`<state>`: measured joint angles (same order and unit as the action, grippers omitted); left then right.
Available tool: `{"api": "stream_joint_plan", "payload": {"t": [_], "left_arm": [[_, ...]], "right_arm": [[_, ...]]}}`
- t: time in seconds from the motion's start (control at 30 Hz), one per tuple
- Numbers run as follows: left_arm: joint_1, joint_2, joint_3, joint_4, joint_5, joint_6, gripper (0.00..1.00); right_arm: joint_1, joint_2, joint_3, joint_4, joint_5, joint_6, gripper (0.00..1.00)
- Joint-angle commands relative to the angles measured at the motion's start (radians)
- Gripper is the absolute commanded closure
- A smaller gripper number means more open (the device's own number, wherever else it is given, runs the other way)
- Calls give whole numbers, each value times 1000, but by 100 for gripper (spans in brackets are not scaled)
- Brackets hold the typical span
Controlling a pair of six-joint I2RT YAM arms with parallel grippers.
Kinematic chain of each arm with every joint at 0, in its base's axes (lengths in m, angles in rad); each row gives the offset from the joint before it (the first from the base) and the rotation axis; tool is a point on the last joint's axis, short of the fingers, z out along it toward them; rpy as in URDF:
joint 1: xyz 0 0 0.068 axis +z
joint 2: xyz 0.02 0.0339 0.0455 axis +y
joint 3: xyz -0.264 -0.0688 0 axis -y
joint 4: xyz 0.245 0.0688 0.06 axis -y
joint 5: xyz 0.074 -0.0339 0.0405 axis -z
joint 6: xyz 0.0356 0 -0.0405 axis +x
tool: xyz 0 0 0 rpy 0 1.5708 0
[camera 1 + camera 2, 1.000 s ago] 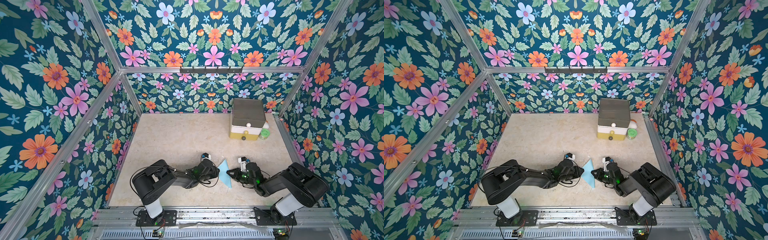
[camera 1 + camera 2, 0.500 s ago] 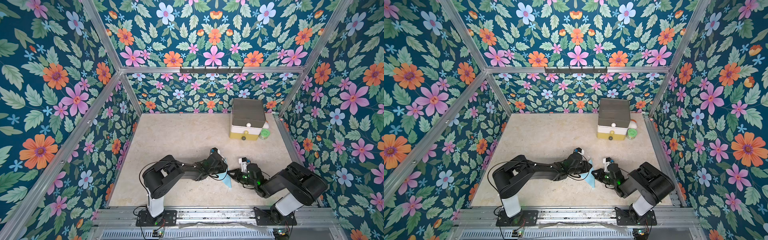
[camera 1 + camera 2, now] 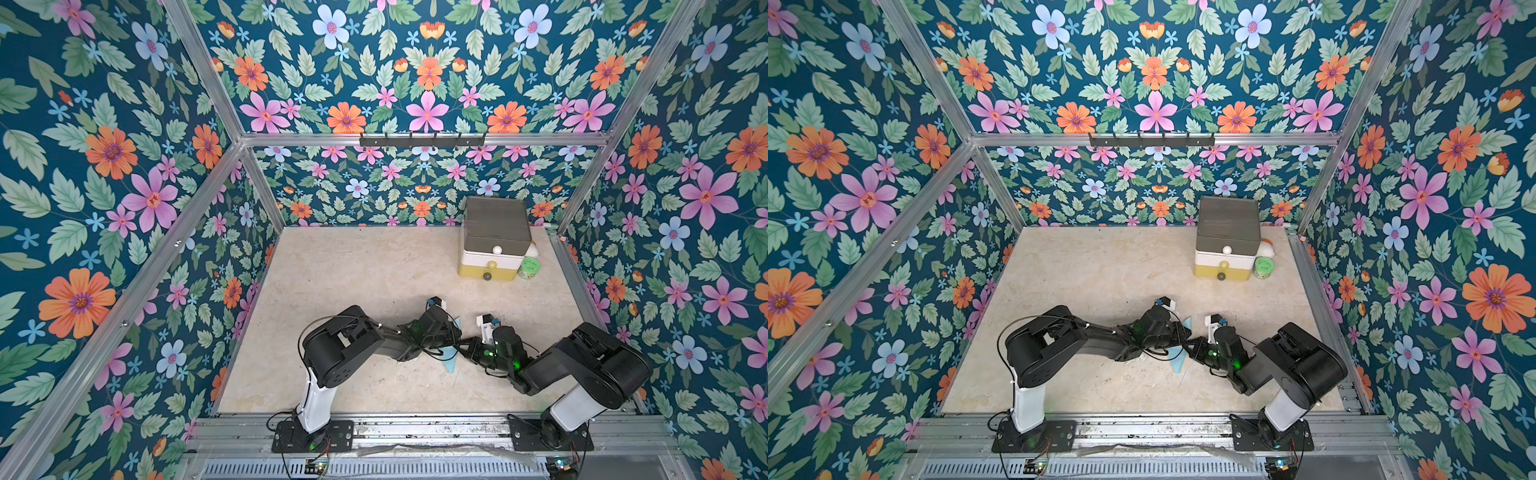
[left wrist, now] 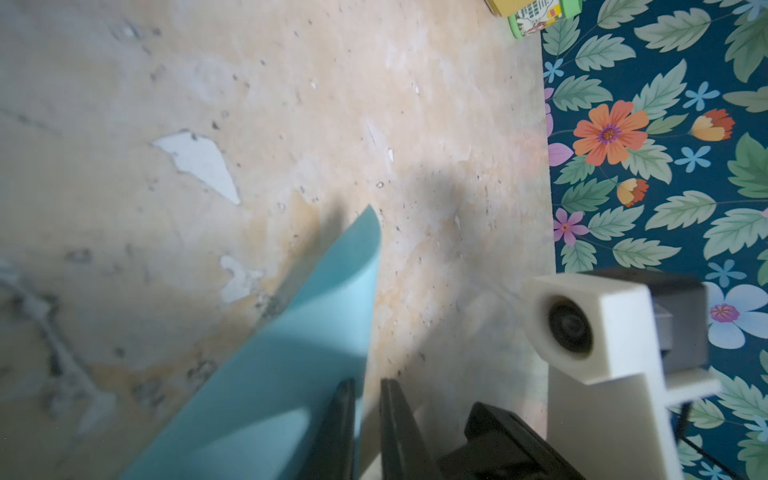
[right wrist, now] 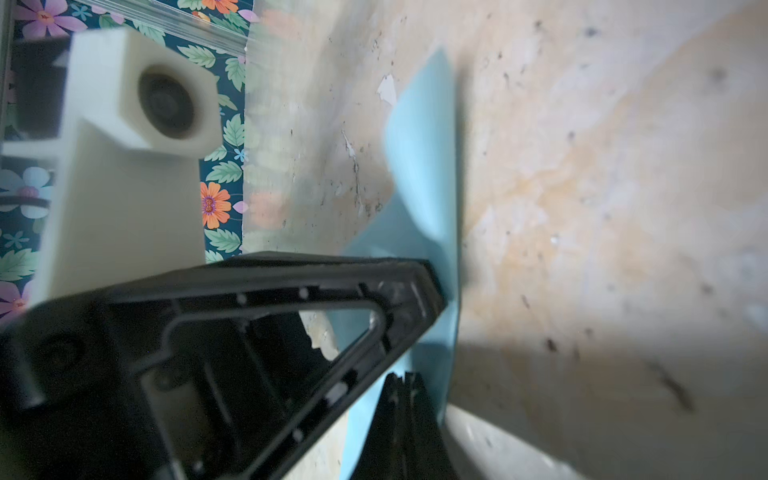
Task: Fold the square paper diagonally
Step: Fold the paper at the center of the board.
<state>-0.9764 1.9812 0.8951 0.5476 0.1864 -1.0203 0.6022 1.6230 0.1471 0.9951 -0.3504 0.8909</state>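
Observation:
The square paper (image 3: 451, 362) (image 3: 1177, 360) is light blue and lies near the table's front middle, mostly hidden under the two black grippers that meet over it. Only its far tip and near tip show in both top views. My left gripper (image 3: 455, 337) (image 4: 368, 415) reaches in from the left. Its fingers stand a narrow gap apart, with the curled-up sheet's (image 4: 291, 374) edge running into that gap. My right gripper (image 3: 463, 348) (image 5: 405, 399) comes from the right. Its fingers are pressed together on top of the paper, pressing it down.
A stack of small drawers (image 3: 494, 237) stands at the back right with a green-lidded jar (image 3: 528, 268) beside it. Flowered walls enclose the beige table (image 3: 353, 282) on three sides. The left gripper's frame (image 5: 249, 332) fills much of the right wrist view.
My left arm has swung right, from beside the paper's left edge to over it, and its jaws have narrowed. The paper is now mostly covered. The right arm has not moved.

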Motion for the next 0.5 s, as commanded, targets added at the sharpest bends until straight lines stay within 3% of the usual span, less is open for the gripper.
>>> {"api": "stream_joint_plan", "payload": {"t": [0.0,0.17,0.47], "left_arm": [[5,27,-7,-115,-83,-1,85],[5,39,-55,-104,-95,-14,89],[4,51,-122,-51,-97,-27,90]], "right_arm": [[1,1,-7,-189,33,-24,100],[10,-47,-43,-194,40,-4,100],[142,-195,-89,-304,150,70,100]]}}
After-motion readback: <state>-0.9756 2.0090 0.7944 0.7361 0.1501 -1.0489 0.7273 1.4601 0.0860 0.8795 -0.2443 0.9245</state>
